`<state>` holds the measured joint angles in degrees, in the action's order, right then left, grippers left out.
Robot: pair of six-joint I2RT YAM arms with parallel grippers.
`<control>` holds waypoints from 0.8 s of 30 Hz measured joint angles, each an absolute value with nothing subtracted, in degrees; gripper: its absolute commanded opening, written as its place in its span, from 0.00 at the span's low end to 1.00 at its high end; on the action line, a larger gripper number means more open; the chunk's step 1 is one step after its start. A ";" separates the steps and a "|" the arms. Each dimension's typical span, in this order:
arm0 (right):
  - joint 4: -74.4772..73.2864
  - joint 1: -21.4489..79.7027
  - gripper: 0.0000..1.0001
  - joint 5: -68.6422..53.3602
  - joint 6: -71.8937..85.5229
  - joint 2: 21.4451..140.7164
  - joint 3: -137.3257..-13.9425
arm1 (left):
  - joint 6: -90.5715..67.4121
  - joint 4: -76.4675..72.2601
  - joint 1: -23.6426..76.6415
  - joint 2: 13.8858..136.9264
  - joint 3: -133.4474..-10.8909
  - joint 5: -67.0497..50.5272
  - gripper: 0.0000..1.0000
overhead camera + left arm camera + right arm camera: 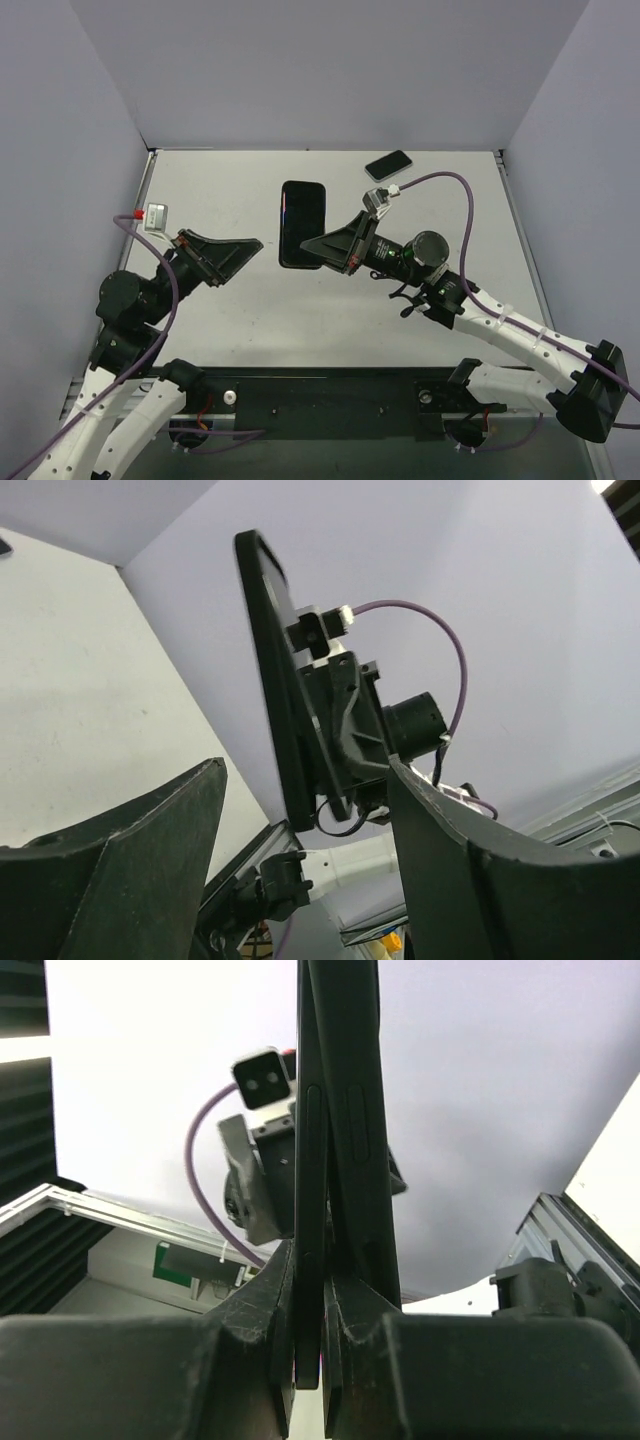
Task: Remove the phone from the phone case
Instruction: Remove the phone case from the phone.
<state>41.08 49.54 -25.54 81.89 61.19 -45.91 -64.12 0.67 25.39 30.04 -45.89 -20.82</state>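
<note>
The black phone in its case (302,224) is held up off the white table (220,190), screen up in the top view. My right gripper (318,252) is shut on its near right edge. In the right wrist view the gripper (320,1300) pinches it edge-on; two dark layers (335,1110) stand close together there, and I cannot tell phone from case. My left gripper (243,262) is open and empty, left of the phone and apart from it. In the left wrist view its fingers (130,880) frame the edge-on phone (275,680).
A second, smaller dark phone (388,165) lies on the table at the back right. Grey walls (320,70) close the table at the back and both sides. A black rail (330,395) runs along the near edge by the arm bases.
</note>
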 measured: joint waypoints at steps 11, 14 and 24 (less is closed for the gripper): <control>47.59 47.64 0.00 -26.92 86.83 61.52 -44.47 | -67.40 -4.38 25.45 33.93 -38.98 -24.93 0.79; 49.08 47.64 0.00 -27.07 87.64 62.11 -44.42 | -68.45 -5.72 25.52 34.35 -38.22 -26.15 0.79; 50.06 47.59 0.00 -27.35 88.31 62.50 -44.07 | -68.12 -5.50 25.78 32.45 -38.22 -25.93 0.83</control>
<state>50.06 47.59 -27.35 88.31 62.50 -44.07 -68.12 -5.50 25.78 32.45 -38.22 -25.93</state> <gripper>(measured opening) 0.059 0.828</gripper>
